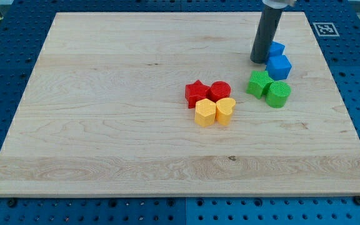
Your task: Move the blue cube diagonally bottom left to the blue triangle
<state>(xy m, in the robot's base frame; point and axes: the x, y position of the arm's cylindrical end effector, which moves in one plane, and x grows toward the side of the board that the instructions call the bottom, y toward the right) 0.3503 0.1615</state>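
The blue cube [279,66] sits at the view's upper right on the wooden board [105,112]. A second blue block, the blue triangle [277,48], lies just above it and is partly hidden by the rod. My tip [259,61] rests on the board just left of both blue blocks, close to or touching them.
A green star [259,83] and a green cylinder [279,94] sit just below the blue cube. A red star [196,92], a red cylinder [220,90], a yellow block [205,113] and a yellow heart [225,110] cluster near the middle.
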